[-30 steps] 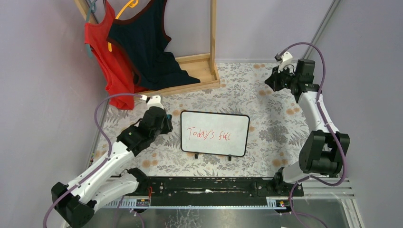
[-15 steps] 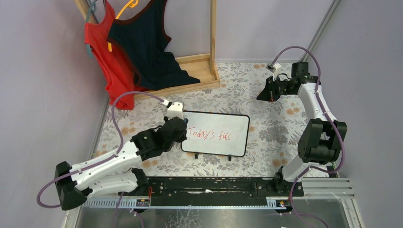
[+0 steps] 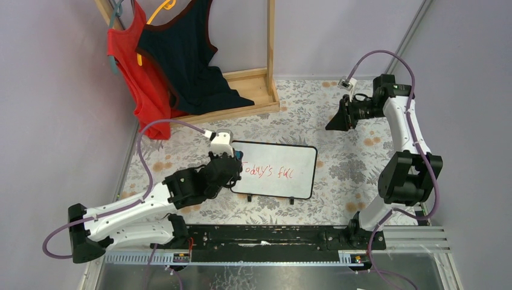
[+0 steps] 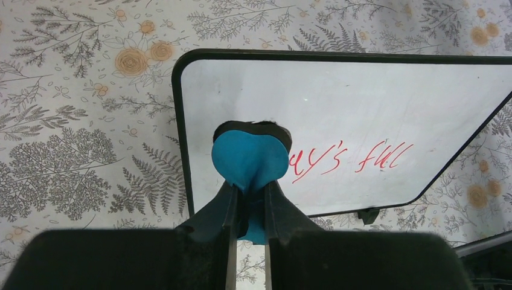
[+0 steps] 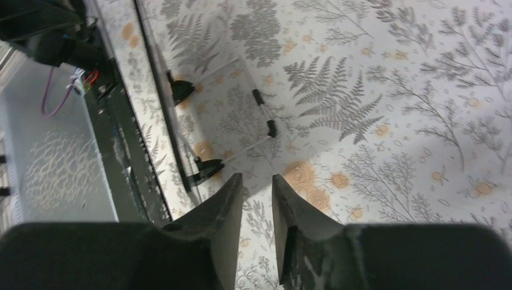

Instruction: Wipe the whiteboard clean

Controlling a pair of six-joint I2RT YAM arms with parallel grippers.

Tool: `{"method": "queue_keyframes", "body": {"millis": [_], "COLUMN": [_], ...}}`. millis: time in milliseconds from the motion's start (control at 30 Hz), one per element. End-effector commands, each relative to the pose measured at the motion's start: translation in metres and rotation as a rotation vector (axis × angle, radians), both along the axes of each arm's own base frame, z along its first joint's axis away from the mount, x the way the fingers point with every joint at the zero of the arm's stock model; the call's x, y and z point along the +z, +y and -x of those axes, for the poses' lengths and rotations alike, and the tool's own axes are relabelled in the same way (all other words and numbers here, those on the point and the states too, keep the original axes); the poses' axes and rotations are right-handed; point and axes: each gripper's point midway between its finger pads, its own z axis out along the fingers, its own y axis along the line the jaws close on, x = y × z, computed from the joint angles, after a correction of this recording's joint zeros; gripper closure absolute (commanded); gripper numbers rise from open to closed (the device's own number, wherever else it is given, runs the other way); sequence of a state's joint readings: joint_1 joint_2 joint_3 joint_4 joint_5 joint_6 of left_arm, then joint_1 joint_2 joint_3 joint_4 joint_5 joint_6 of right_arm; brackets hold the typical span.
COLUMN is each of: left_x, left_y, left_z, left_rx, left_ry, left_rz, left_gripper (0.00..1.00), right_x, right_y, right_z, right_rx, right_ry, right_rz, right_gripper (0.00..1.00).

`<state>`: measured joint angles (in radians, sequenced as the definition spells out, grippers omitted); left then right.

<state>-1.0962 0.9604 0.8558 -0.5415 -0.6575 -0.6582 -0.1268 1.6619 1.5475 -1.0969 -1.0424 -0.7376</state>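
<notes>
The desk [image 3: 350,157] was covered in a pale cloth printed with ferns and flowers. At its far left stood a wooden clothes rack [image 3: 270,60] with a red top [image 3: 130,78] and a dark top [image 3: 187,60] hanging from it.

The left arm [image 3: 139,205] stretched low across the desk toward the middle, while the right arm [image 3: 404,133] was raised over the far right corner.

The whiteboard [image 3: 284,169] stood upright in the middle of the desk, its two small black feet [image 3: 249,197] pointing toward the near edge.

The left tool [image 3: 235,163] sat over the board's left end, clenched on a blue eraser [image 4: 249,158]. The pad seemed to rest on the white surface, though I couldn't be sure it was touching.

The right tool [image 3: 335,121] hung well apart from the board. Its fingers [image 5: 226,205] were parted by a narrow gap, with nothing between them.

Red handwriting [image 4: 356,160] ran across the board just right of the eraser, reading "ay's full"; the eraser hid where the word began.
</notes>
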Motion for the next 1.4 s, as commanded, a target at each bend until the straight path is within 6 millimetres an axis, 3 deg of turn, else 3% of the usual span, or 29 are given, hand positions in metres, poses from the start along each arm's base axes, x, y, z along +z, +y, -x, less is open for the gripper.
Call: {"method": "queue_keyframes", "body": {"millis": [0, 433, 900, 1367], "left_x": [0.002, -0.015, -0.009, -0.012], "left_y": [0.0, -0.025, -0.018, -0.017], "left_z": [0.001, 0.015, 0.021, 0.026], "left_rx": [0.04, 0.003, 0.01, 0.004], "left_ry": [-0.007, 0.013, 0.012, 0.022], "left_rz": [0.023, -0.006, 0.029, 0.043], "left_gripper": [1.0, 0.96, 0.95, 0.97], "right_x": [0.015, 0.007, -0.002, -0.014], "right_y": [0.011, 0.024, 0.052, 0.057], "right_z": [0.035, 0.073, 0.095, 0.087], "right_rx": [0.135, 0.183, 0.276, 0.284], "right_ry": [0.053, 0.059, 0.096, 0.115], "right_rz": [-0.093, -0.143, -0.196, -0.19], "right_gripper": [0.65, 0.46, 0.47, 0.48]}}
